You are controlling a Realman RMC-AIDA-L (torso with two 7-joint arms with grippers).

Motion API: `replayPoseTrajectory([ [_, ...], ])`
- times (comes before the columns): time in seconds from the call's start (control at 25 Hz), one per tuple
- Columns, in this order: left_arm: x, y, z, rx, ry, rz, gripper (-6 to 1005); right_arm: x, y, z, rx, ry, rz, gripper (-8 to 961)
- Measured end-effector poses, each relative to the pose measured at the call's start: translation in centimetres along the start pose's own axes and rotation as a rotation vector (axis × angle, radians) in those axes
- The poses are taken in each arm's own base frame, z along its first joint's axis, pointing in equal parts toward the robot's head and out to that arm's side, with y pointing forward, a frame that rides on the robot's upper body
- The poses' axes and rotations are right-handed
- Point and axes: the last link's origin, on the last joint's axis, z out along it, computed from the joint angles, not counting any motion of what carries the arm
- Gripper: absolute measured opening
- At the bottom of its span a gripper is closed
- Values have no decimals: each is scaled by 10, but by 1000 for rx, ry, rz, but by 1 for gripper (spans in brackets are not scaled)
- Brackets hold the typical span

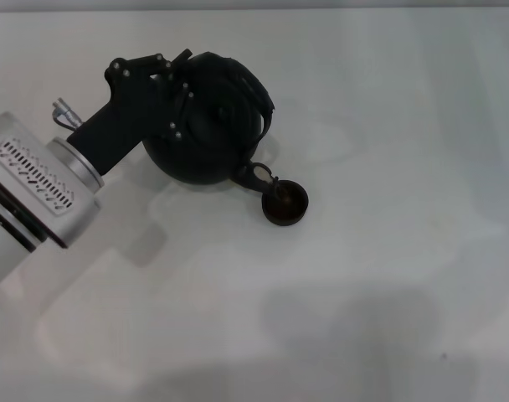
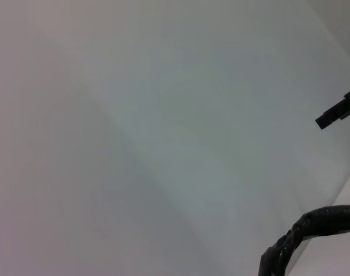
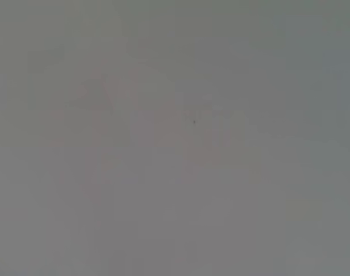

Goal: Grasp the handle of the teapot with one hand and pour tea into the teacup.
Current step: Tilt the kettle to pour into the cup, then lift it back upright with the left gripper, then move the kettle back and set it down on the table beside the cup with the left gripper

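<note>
The left pincer (image 1: 181, 92) came in from the left with its black body pressed over the top of the teapot (image 1: 206, 142). Its fingers looked closed around the handle (image 1: 253, 88), though black on black made the exact clamp hard to read. The pot sat tipped, directly under and just beyond the pincer. Its stubby spout (image 1: 256, 176) pointed away and down over the teacup (image 1: 285, 203), which stood on the surface (image 1: 388, 276) just past the spout tip, touching or nearly so.

That pot looked heavy and rigid, probably cast iron or dense ceramic, so it would swing under the bail. A firm hold at the crown of the arch seemed the place to take it. The cup looked light and easy to knock.

Inside the cup, something dark and glossy showed, possibly tea. The teapot's own contents were hidden. The left wrist view caught only a stretch of wrapped handle. The right pincer was not in view.
</note>
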Motion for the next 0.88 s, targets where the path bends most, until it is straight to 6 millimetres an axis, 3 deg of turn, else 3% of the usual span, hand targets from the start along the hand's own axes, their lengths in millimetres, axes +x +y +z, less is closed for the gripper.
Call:
replayPoseTrajectory([
  [0.56,0,-2,-7,86,-9,-183,109,2,-2,-2,6,7,1,856],
  [0.88,-3,-12,-33,313,-26,-304,108,6,-3,-4,10,18,5,856],
])
